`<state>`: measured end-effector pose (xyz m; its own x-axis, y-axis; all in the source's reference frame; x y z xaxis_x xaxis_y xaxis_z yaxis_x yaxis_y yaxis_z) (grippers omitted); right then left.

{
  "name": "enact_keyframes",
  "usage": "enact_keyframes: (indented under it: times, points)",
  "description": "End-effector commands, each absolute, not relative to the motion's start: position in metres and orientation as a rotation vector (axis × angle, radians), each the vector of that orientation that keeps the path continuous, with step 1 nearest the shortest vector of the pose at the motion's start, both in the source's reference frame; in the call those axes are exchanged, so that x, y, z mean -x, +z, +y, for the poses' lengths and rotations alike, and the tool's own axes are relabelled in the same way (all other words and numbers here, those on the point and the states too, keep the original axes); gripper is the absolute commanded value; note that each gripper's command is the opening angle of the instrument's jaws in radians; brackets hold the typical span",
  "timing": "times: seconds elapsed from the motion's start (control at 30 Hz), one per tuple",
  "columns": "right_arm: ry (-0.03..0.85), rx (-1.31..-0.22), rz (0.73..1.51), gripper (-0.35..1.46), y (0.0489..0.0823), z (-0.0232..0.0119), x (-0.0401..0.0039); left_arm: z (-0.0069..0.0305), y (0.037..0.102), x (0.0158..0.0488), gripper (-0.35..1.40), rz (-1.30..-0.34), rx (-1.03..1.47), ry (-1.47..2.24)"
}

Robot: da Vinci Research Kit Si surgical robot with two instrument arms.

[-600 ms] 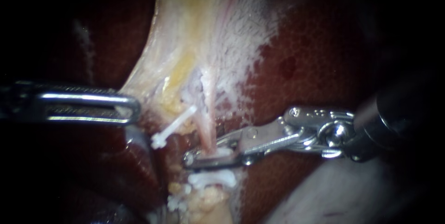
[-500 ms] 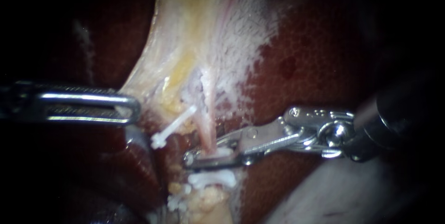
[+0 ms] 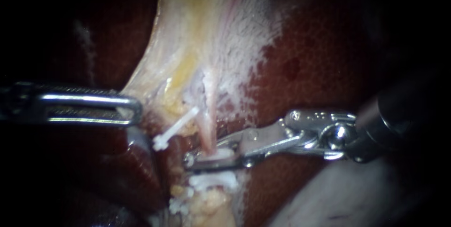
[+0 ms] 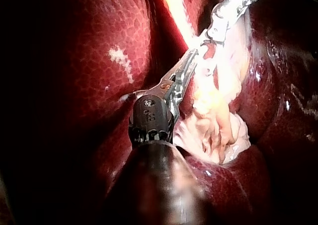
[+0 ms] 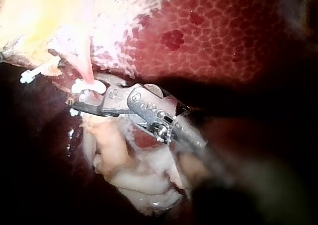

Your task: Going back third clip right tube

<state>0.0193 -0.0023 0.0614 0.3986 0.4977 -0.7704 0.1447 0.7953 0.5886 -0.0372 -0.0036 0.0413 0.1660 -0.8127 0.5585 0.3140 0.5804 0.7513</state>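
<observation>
The pink right tube (image 3: 208,128) runs down from the pale gallbladder (image 3: 202,29). My right instrument (image 3: 190,160) lies across its lower end, jaws open by a narrow gap with the tube between them. A white clip (image 3: 221,153) sits on the tube between those jaws, and a second white clip (image 3: 213,180) just below. In the right wrist view the upper clip (image 5: 89,87) lies between my right instrument's jaws. My left instrument (image 3: 134,109) is shut on the gallbladder's pale edge.
A slanted white clip (image 3: 174,129) sits on the tube left of the right tube. Dark red liver (image 3: 319,67) lies behind and to the right. Yellowish fatty bits (image 3: 206,201) lie under the lowest clip. My right instrument (image 4: 233,6) shows ahead of my left instrument (image 4: 196,53).
My right instrument has shifted very slightly up and left along the tube. The left instrument, the clips and the tissue have not moved.
</observation>
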Motion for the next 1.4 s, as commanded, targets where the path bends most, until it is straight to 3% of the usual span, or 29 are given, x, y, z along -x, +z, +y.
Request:
enact_keyframes:
  times: [0.03, 0.37, 0.8, 1.4]
  points:
    - [0.234, -0.628, 1.166, 0.53, 0.0614, -0.0020, -0.0191, -0.0036, 0.0413, 0.0372, -0.35, -1.138, -0.534, -0.858]
    - [0.240, -0.522, 1.174, 0.60, 0.0610, 0.0000, -0.0139, -0.0035, 0.0412, 0.0371, -0.35, -1.138, -0.535, -0.857]
    - [0.186, -0.434, 1.191, 0.60, 0.0569, 0.0024, -0.0064, -0.0032, 0.0421, 0.0366, -0.35, -1.139, -0.537, -0.854]
    - [0.148, -0.482, 1.204, 0.60, 0.0554, 0.0012, -0.0064, -0.0028, 0.0454, 0.0359, -0.35, -1.142, -0.529, -0.841]
